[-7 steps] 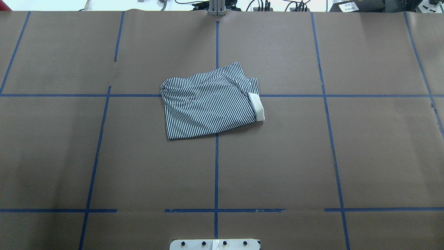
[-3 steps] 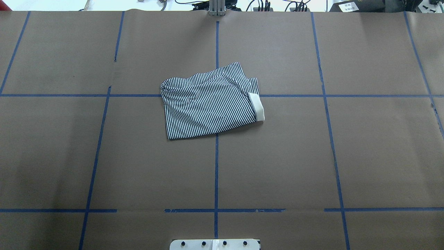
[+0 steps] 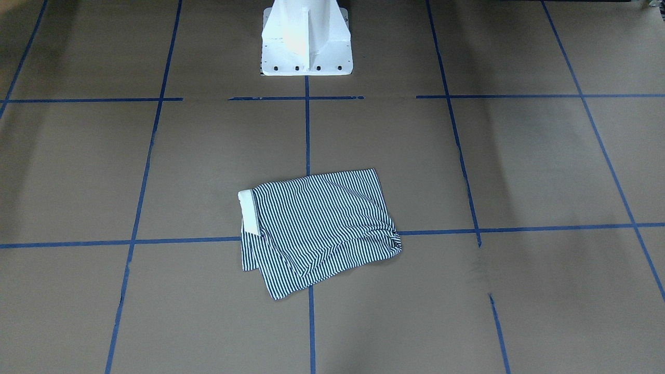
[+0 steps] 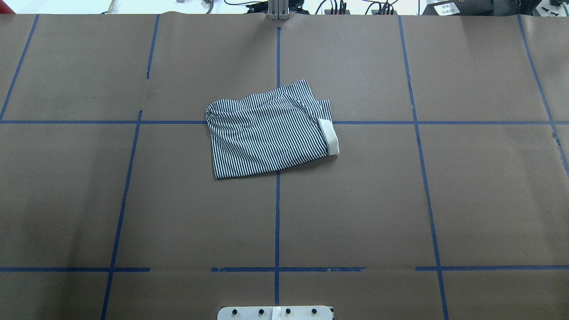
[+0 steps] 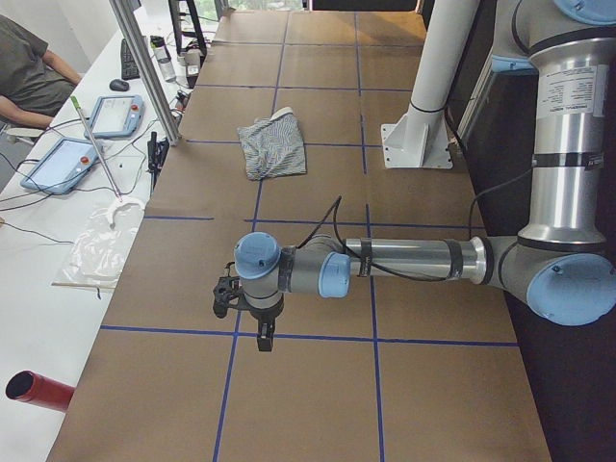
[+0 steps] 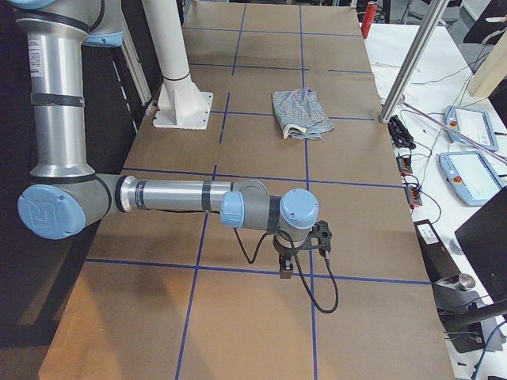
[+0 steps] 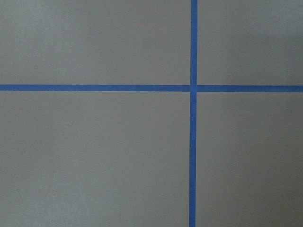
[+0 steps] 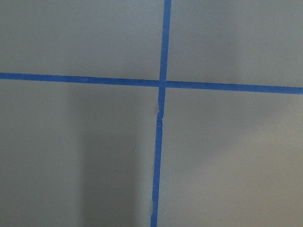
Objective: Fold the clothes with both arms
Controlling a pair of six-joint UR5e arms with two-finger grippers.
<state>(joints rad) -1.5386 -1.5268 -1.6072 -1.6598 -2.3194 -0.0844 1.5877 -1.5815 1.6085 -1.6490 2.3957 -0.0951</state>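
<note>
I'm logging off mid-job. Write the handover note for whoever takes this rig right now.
Left gripper: hangs over bare table paper near its own end, holding nothing; open or shut cannot be told.
Right gripper: the same at the opposite end.
Polo shirt: a compact folded bundle mid-table, cream collar showing at one edge, neither arm touching it.
Done: folding looks finished, though slightly skewed.
Left: perhaps square it up.

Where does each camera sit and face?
Front-facing: across the table, facing pedestal and shirt.
Overhead: behind the robot, down on shirt; no arms.
Exterior left: robot's left end; left arm, left claw.
Exterior right: right end; right arm, right claw.
Left wrist: straight down on tape cross.
Right wrist: likewise.
Shared: shirt in all four exteriors.
</note>
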